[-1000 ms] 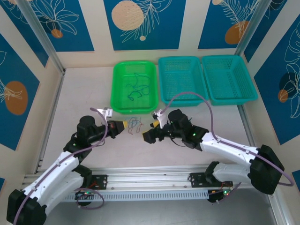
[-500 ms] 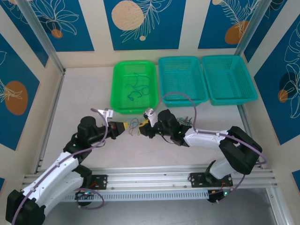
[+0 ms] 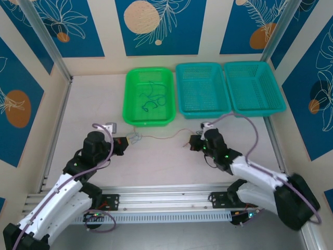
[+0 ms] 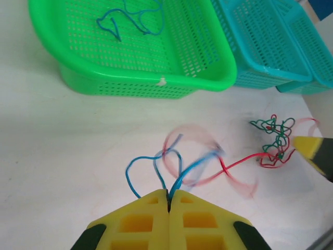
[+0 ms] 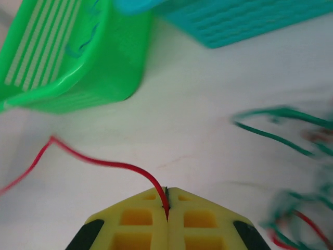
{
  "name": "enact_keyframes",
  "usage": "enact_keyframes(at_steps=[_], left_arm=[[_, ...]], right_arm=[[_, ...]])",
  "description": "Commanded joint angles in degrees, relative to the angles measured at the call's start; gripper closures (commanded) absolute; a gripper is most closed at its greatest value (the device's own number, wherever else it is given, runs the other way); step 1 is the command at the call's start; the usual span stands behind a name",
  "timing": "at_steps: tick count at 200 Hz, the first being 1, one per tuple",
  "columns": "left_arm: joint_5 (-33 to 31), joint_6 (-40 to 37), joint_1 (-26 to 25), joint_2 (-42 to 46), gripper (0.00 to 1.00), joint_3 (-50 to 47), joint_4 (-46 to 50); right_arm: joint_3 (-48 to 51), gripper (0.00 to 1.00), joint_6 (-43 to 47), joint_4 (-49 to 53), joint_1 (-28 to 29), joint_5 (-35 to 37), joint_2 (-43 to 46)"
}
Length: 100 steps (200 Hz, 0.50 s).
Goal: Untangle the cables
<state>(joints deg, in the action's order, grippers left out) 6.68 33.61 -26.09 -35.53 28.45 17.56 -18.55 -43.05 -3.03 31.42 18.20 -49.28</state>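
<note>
The cables are pulled apart on the table. My left gripper (image 4: 168,192) is shut on the blue cable (image 4: 151,164), whose loops curl just ahead of the yellow fingers. A red cable (image 3: 161,137) stretches from those loops to my right gripper (image 5: 166,190), which is shut on its end (image 5: 104,162). A small green and red tangle (image 4: 273,138) lies by the right gripper (image 3: 191,143), with green strands (image 5: 281,135) to the right of its fingers. In the top view the left gripper (image 3: 127,140) sits left of the blue loops (image 3: 134,137).
A green basket (image 3: 130,112) stands behind the cables with a loose blue cable (image 3: 151,96) inside. Two teal baskets (image 3: 182,104) (image 3: 276,107) stand to its right. Aluminium rails run along the near edge and both sides.
The right gripper has shut on the red cable and drawn back to the right. The left gripper has moved left with the blue cable. The bunch is now stretched out between them.
</note>
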Motion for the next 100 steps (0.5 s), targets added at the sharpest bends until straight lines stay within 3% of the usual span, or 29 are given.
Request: enact_keyframes(at_steps=[1,23,41,75,100], left_arm=[[-3.0,-1.9,1.2,0.1,1.00,0.5,1.6],[-1.7,-1.7,2.2,-0.9,1.00,0.8,0.5],[-1.2,-1.4,2.5,-2.5,1.00,2.2,0.1],[-0.4,-3.4,2.7,-6.8,1.00,6.4,-1.3],[3.5,-4.9,2.8,-11.1,1.00,10.0,-5.9]], right_arm=[[2.8,1.00,-12.5,20.3,-5.4,7.2,14.7],[4.0,1.00,-12.0,29.1,-11.8,4.3,29.0],[3.4,1.00,-11.2,34.6,-15.6,2.9,34.9],[-0.4,1.00,-6.3,36.2,-17.4,-2.4,31.9],[-1.7,1.00,-3.8,31.0,-17.4,-11.2,27.7]])
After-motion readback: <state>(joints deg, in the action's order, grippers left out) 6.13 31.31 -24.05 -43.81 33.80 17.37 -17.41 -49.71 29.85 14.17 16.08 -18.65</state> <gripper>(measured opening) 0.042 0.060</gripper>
